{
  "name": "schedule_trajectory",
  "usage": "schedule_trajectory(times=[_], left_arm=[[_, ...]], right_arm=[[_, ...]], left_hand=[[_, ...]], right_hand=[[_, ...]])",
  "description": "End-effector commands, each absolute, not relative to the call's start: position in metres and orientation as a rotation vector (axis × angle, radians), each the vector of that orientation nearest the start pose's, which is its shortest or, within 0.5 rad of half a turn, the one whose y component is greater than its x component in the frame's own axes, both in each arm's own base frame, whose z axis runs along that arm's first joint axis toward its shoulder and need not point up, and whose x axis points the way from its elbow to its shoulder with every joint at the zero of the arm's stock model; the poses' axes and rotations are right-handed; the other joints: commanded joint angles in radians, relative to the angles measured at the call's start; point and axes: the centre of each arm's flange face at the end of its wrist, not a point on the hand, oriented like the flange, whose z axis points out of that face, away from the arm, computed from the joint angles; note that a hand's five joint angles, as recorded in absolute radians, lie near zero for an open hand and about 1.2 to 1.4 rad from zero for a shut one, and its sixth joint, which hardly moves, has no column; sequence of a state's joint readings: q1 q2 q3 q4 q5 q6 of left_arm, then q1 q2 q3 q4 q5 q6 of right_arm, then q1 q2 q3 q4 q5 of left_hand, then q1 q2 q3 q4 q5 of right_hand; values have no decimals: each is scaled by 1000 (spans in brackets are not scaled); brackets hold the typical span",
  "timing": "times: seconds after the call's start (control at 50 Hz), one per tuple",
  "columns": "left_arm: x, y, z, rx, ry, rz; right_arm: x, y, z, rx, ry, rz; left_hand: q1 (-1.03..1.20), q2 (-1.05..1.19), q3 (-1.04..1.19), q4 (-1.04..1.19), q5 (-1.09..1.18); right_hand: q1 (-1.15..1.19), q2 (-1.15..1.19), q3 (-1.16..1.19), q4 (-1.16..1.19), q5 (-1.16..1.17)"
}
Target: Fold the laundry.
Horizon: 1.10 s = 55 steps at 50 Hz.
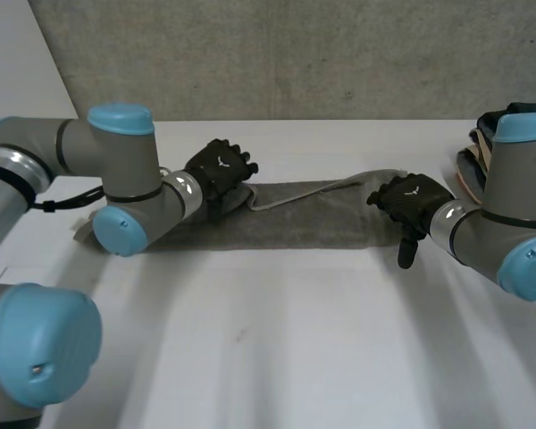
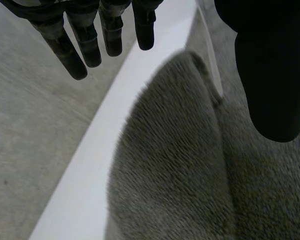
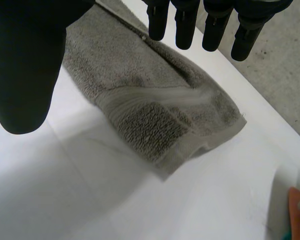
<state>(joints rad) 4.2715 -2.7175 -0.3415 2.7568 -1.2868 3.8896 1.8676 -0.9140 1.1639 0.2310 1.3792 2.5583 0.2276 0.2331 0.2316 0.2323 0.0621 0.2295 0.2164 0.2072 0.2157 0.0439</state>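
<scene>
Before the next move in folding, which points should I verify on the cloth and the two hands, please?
1. Grey towel lies on the table as a long strip: ok.
2. Left hand is at the towel's left end: ok.
3. Left hand has a grip: not ok; its fingers are straight, above the cloth.
4. Right hand is at the towel's right end: ok.
5. Right hand has a grip: not ok; its fingers are straight, off the cloth.
6. Layers lie even: not ok; a pale hem runs slantwise across the top.
</scene>
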Motion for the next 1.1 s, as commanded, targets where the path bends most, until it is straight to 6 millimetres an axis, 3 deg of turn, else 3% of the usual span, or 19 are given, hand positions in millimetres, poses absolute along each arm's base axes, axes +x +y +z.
schedule_trajectory(times=[0.02,0.04,0.06,0.1,0.18,0.26,0.34,0.48,0.54,0.7,0.76,0.78,0.84,0.94,0.98,1.0,1.02,1.04,1.1], left_arm=[[-353,-400,141,1606,1889,-1916],[-353,-400,141,1596,1887,-1924],[-354,-400,143,1593,1881,-1927],[-353,-400,151,1571,1869,-1934],[-345,-394,196,1425,1884,-1934],[-331,-364,250,1385,1913,-1962],[-322,-331,287,1423,1839,-2056],[-303,-272,326,1455,1666,-2195],[-298,-256,330,1457,1628,-2224],[-285,-224,336,1428,1542,-2294],[-283,-220,337,1418,1513,-2321],[-283,-222,337,1415,1510,-2329],[-284,-237,332,1392,1481,-2341],[-285,-274,332,1326,1444,-2352],[-286,-277,331,1329,1464,-2344],[-287,-277,330,1340,1476,-2339],[-289,-275,324,1365,1523,-2317],[-289,-274,320,1381,1548,-2302],[-289,-261,315,1432,1610,-2278]], right_arm=[[252,-337,171,-1268,2357,-1644],[251,-339,171,-1261,2360,-1646],[251,-340,171,-1254,2360,-1650],[250,-341,173,-1248,2358,-1661],[254,-348,182,-1234,2316,-1733],[268,-353,199,-1226,2231,-1828],[285,-358,216,-1195,2114,-1916],[324,-362,220,-1170,1877,-1929],[335,-363,213,-1175,1832,-1908],[352,-375,162,-1187,1869,-1830],[352,-385,153,-1168,1900,-1862],[352,-389,155,-1160,1896,-1883],[347,-404,170,-1117,1875,-1961],[341,-408,205,-1025,1852,-1997],[339,-404,212,-1011,1864,-1974],[338,-402,214,-1007,1873,-1956],[335,-398,216,-994,1891,-1924],[334,-397,216,-992,1891,-1911],[332,-394,213,-1021,1858,-1862]], left_hand=[[445,440,441,441,436],[900,895,896,895,891],[1166,1160,1162,1161,1157],[1169,1163,1165,1164,1160],[1169,1163,1165,1164,1160],[1169,1163,1165,1164,1160],[1169,1163,1165,1164,1160],[1169,1163,1165,1164,1160],[1169,1163,1165,1164,1160],[1169,1163,1165,1164,1160],[1169,1163,1165,1164,1160],[1169,1163,1165,1164,1160],[1169,1163,1165,1164,1160],[1169,1163,1165,1164,1160],[1169,1163,1165,1164,1160],[1169,1163,1165,1164,1160],[1169,1163,1165,1164,1160],[1169,1163,1165,1164,1160],[1169,1163,1165,1164,1160]], right_hand=[[-55,-42,-33,-41,-44],[-55,-42,-33,-41,-44],[-55,-42,-33,-41,-44],[-55,-42,-33,-41,-44],[-55,-42,-33,-41,-44],[-55,-42,-33,-41,-44],[-55,-42,-33,-41,-44],[-55,-42,-33,-41,-44],[-55,-42,-33,-41,-44],[12,25,34,26,23],[1022,1035,1044,1036,1033],[1165,1178,1188,1179,1176],[1167,1180,1189,1181,1178],[1167,1180,1189,1181,1178],[1167,1180,1189,1181,1178],[945,959,968,959,957],[362,375,384,376,373],[74,87,97,88,85],[-55,-42,-33,-41,-44]])
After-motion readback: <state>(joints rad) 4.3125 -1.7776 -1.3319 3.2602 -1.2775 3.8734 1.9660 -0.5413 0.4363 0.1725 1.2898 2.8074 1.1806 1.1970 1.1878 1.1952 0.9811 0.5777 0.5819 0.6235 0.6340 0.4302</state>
